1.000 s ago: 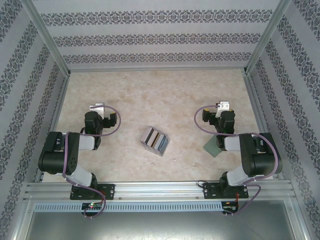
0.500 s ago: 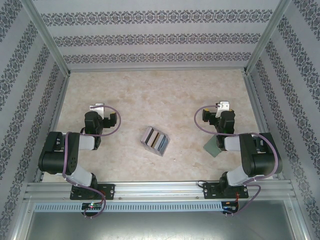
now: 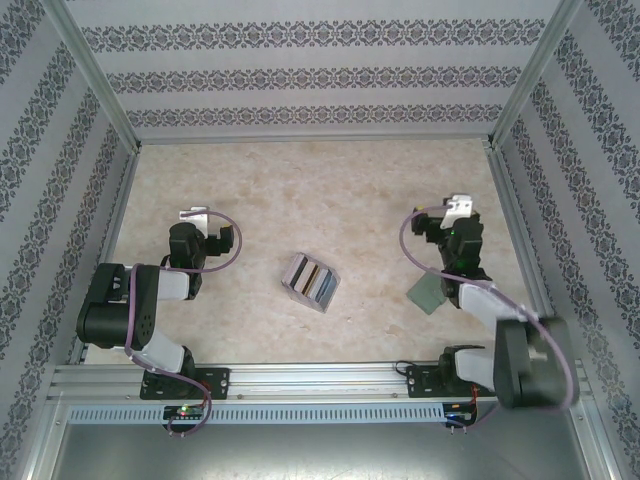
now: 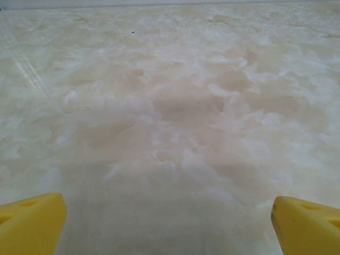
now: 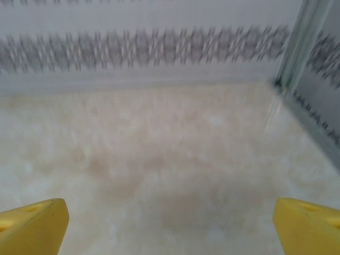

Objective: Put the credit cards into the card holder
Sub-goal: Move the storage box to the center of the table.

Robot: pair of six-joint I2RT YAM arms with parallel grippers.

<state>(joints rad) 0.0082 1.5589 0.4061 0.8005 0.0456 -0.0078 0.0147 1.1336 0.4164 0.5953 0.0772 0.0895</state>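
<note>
Two arms stand bolted side by side along the near edge of a marble-patterned surface (image 3: 300,190), which is boxed in by striped, patterned walls. Just beyond the bases, toward the near right corner, the grey-green card holder (image 3: 424,296) lies flat, its right side tucked under the right arm. Around the middle of the surface, somewhat closer to the near edge than the far one, a pale grey ribbed stand (image 3: 297,270) sits turned at an angle. The credit cards (image 3: 320,283) stand on edge in its slots. Blue and darker edges show, though their number cannot be told. Stand and card holder lie well apart.

Farther on, the left gripper (image 3: 193,214) hangs near the left edge, pointing toward the far side. In its wrist view the yellow fingertips (image 4: 29,226) sit at the two lower corners, jaws spread wide over bare marble. The right gripper (image 3: 459,207) hangs beyond the card holder, near the right edge, its jaws likewise wide. Its yellow fingertips (image 5: 32,226) frame a stretch of surface running to the far right corner, where a metal post (image 5: 297,48) meets the patterned back wall (image 5: 133,48).
</note>
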